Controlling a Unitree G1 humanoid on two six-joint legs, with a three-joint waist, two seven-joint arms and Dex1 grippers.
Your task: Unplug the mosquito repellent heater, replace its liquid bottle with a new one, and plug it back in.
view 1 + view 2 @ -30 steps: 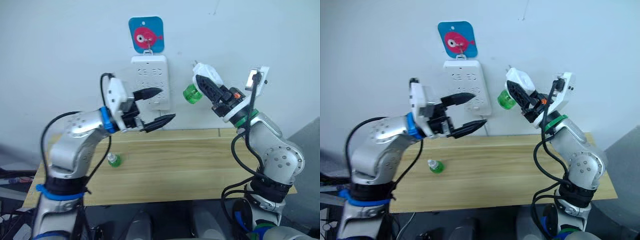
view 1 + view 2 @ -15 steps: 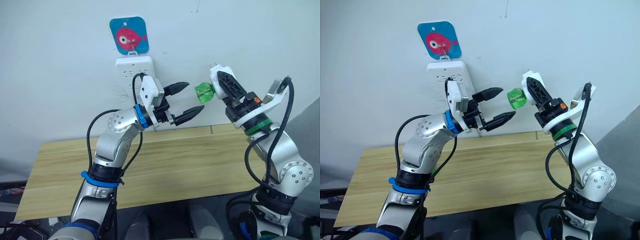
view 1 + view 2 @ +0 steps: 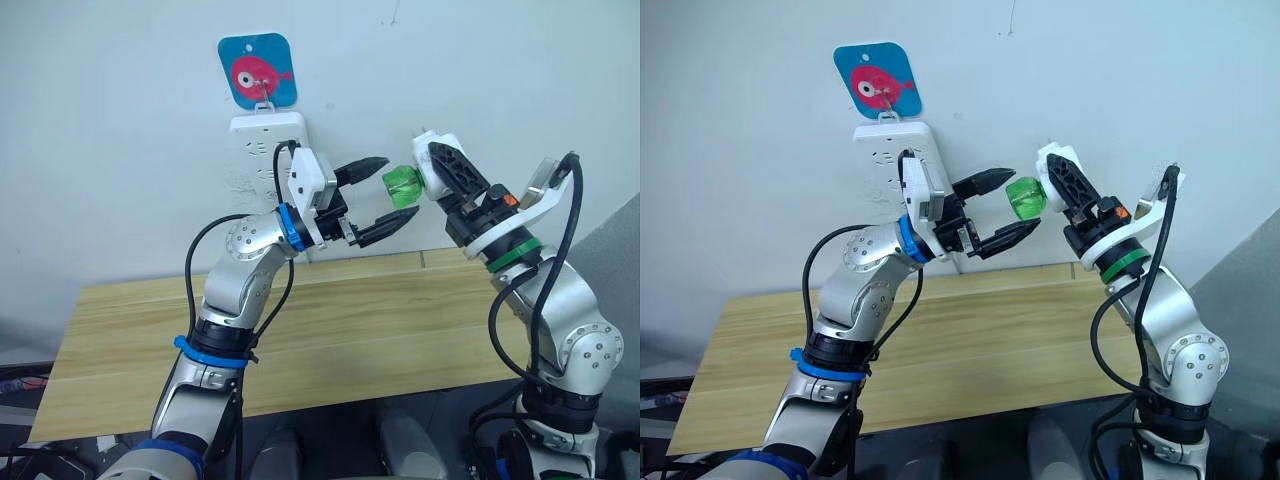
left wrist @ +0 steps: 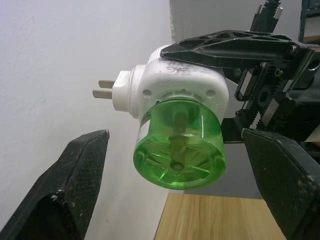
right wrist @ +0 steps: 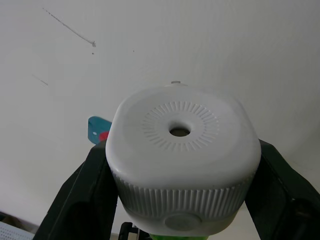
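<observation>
White plastic heater (image 3: 437, 163) is unplugged, gripped in our right gripper (image 3: 447, 172); our wide-open left gripper (image 3: 385, 194) must remove its green bottle (image 3: 404, 186).

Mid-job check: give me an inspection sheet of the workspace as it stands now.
Surface: wooden table, nothing seen on it.
Job's things: white heater, unplugged, prongs bare, green bottle still fitted.
Clutter: nothing seen.
Hands: right hand shut on the heater; left hand open, its fingers on either side of the bottle, not touching.
Cables: black cables along both arms.
Surroundings: white wall, power strip hanging under a blue fish tag.
</observation>
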